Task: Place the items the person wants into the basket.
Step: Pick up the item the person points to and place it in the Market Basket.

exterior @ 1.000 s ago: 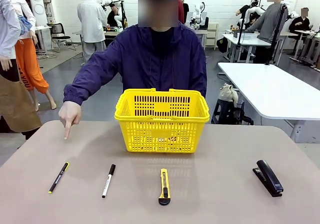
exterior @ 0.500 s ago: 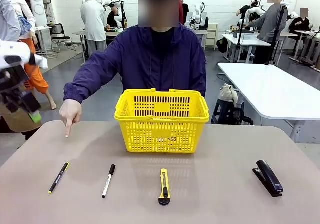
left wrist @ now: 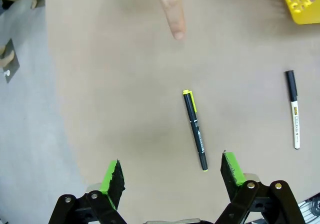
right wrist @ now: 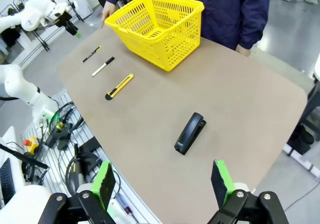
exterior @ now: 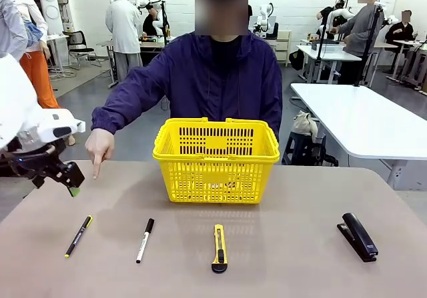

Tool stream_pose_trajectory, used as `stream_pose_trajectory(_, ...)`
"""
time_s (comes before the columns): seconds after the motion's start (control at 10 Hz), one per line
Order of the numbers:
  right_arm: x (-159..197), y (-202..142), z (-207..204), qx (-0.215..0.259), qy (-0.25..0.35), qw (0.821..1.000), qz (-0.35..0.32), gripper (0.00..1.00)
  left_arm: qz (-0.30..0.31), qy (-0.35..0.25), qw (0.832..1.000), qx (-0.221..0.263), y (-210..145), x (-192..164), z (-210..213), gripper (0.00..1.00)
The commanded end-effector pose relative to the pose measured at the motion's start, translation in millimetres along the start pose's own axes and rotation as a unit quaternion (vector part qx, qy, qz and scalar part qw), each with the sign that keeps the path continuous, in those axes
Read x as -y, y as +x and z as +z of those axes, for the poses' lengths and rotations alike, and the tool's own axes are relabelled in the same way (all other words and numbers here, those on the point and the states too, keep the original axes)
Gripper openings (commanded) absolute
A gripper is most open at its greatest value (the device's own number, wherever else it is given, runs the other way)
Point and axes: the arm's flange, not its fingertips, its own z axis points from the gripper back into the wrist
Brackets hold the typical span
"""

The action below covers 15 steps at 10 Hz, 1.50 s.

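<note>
Left claw (left wrist: 171, 169) open over the pointed-at pen (left wrist: 195, 130).
Shift toward the wrist view's right until its barrel sits midway between jaws, then lower.

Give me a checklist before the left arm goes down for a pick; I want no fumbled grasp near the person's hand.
1. The left gripper is open: ok, jaws wide apart.
2. Target known: ok, the person's finger points at the table just beyond the black pen.
3. Pen centred between the pads: not ok, it lies close to one pad.
4. Pen free of neighbours: ok, the white marker lies apart.
5. Finger clear of the grasp: ok, apart from the pen's far end.
6. The right gripper is out of the way: ok, open, above the stapler side.
</note>
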Motion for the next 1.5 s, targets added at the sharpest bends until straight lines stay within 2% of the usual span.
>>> stream_pose_trajectory(0.0, 1.8, 1.7, 0.7, 0.013, 0.008, 1.0, 0.007, 1.0, 0.012, -0.007, 1.0, -0.004, -9.8, 2.4, -9.8, 1.0)
stream_pose_trajectory(0.1, 1.8, 1.7, 0.7, 0.013, 0.008, 1.0, 0.007, 1.0, 0.015, -0.041, 0.999, -0.002, -10.8, -6.7, 2.2, 1.0)
stream_pose_trajectory(0.2, 1.8, 1.7, 0.7, 0.013, 0.008, 1.0, 0.007, 1.0, 0.003, -0.003, 1.0, -0.007, 0.9, 1.4, -9.1, 1.0)
stream_pose_trajectory(0.8, 1.8, 1.7, 0.7, 0.013, 0.008, 1.0, 0.007, 1.0, 0.004, -0.011, 1.0, -0.007, 0.3, 0.2, -8.7, 1.0)
stream_pose_trajectory(1.1, 1.8, 1.7, 0.7, 0.013, 0.008, 1.0, 0.007, 1.0, 0.014, -0.001, 0.999, -0.038, -2.2, 26.6, -40.4, 1.0)
stream_pose_trajectory(1.4, 1.8, 1.7, 0.7, 0.013, 0.008, 1.0, 0.007, 1.0, 0.034, -0.022, 0.997, -0.07, -6.1, 24.3, -65.9, 1.0)
